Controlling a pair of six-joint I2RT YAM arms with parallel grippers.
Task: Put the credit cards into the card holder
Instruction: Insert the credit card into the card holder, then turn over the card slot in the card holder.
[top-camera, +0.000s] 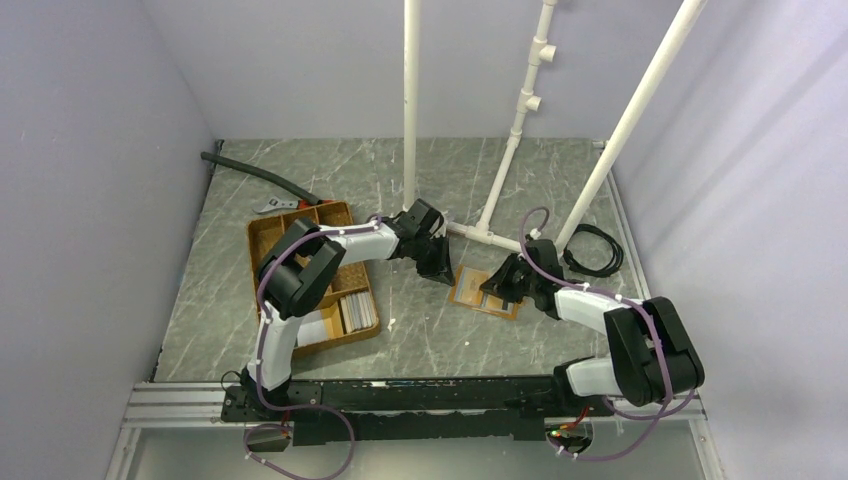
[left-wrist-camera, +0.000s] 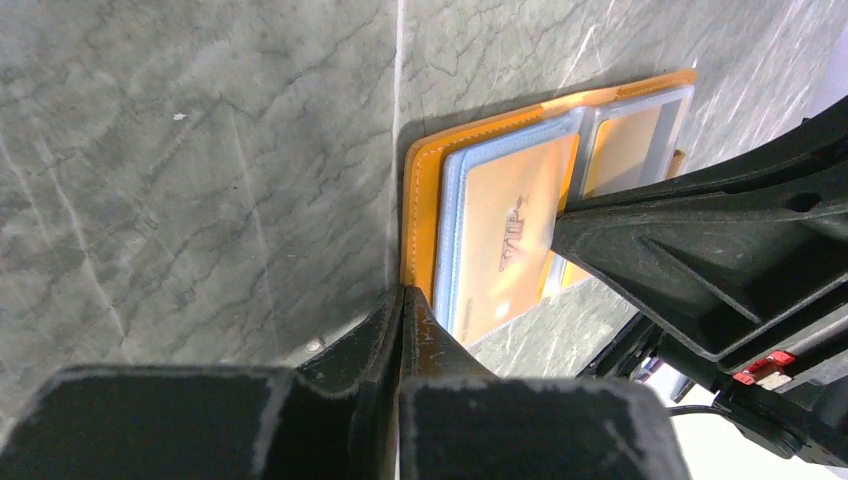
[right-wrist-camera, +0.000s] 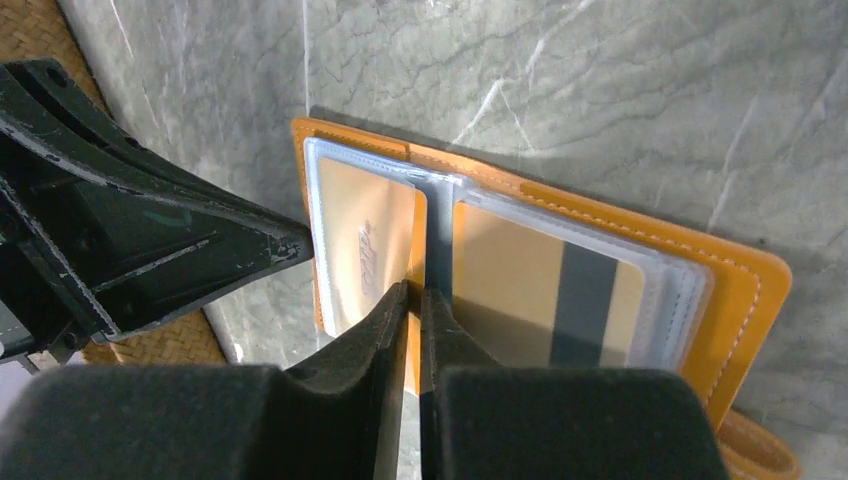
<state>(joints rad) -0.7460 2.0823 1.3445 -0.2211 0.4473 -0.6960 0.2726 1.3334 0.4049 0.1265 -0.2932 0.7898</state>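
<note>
On the grey marble table (top-camera: 420, 335) sat a brown woven tray (top-camera: 268, 240), its near compartments holding loose credit cards (top-camera: 358, 314). Right of it the orange card holder (right-wrist-camera: 740, 290) lay open and flat, one tan card (right-wrist-camera: 365, 245) in its left clear pocket and a striped card (right-wrist-camera: 540, 290) in the right. The left gripper (left-wrist-camera: 402, 310), fingers pressed together, touched the holder's edge. The right gripper (right-wrist-camera: 415, 300), at a narrow slit, stood over the middle fold.

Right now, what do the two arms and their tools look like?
Both the left arm and right arm have white links between bulky black joint housings, with a purple cable tied along each by white clips. The left tool and right tool are matte black, with wedge-shaped fingers tapering to thin, scuffed tips.
</note>
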